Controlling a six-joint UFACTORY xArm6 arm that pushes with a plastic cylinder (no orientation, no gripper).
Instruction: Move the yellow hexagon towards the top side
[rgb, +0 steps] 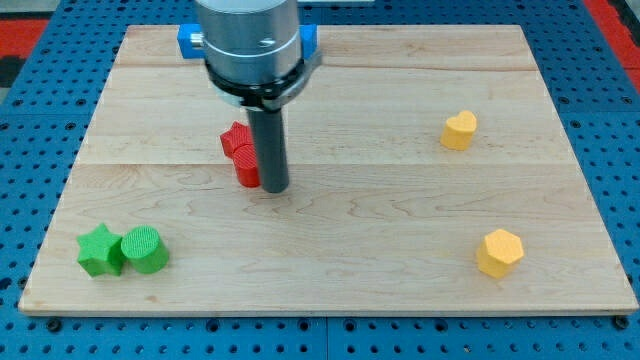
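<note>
The yellow hexagon (499, 252) lies near the view's bottom right of the wooden board (400, 200). My tip (276, 188) rests on the board near its middle left, far to the left of the hexagon and a little above it. The tip touches or nearly touches the right side of two red blocks (241, 154) that sit together; the upper one looks star-shaped. A yellow heart-shaped block (459, 130) lies at the right, above the hexagon.
A green star (99, 250) and a green cylinder (145, 249) sit side by side at the bottom left. Blue blocks (190, 41) show at the top edge, partly hidden behind the arm's grey body (250, 45). A blue pegboard (40, 120) surrounds the board.
</note>
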